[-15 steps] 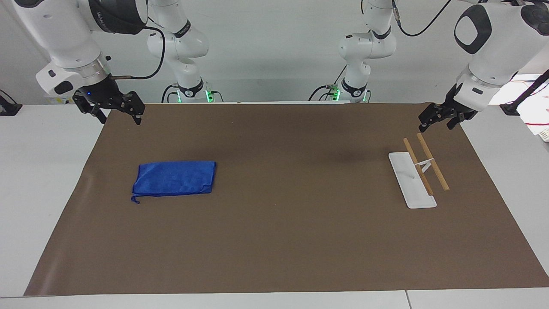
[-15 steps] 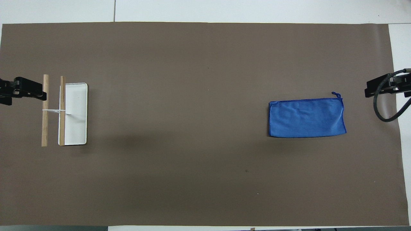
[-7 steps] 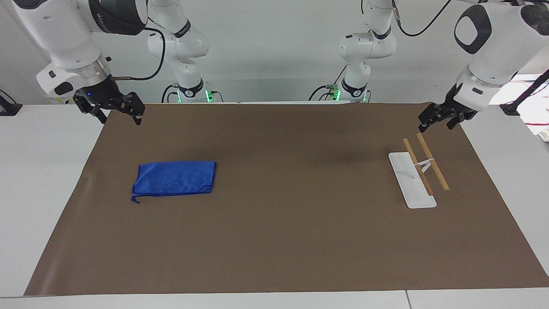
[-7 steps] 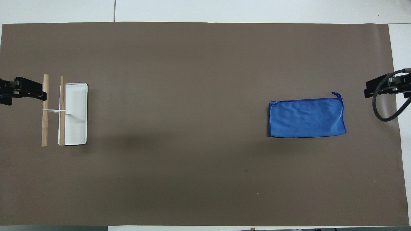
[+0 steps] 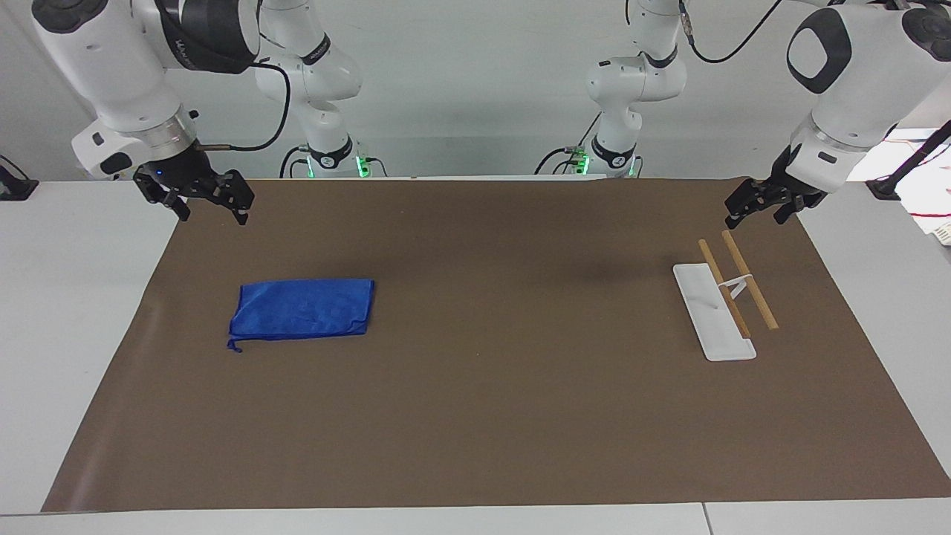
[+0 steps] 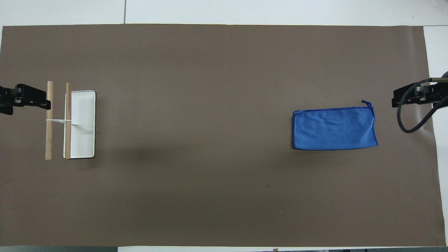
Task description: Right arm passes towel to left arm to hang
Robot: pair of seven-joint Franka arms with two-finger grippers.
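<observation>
step: pickup not begun, towel [image 5: 301, 308] flat on tabletop [image 5: 475, 416] | right claw [image 5: 212, 202] spread open, empty, over mat edge | left claw [image 5: 765, 204] waits near rack [image 5: 724, 301], spread open | next: right claw must descend onto towel

blue towel [image 5: 302, 309], folded flat, on brown mat [image 5: 483, 416]

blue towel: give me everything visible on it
The towel is a royal-blue soft cloth, folded into a flat, slightly wrinkled rectangle with a stitched edge and a small loose string at one corner. It lies on the brown mat toward the right arm's end of the table. Nothing touches it but the mat; neither gripper is on it.
</observation>
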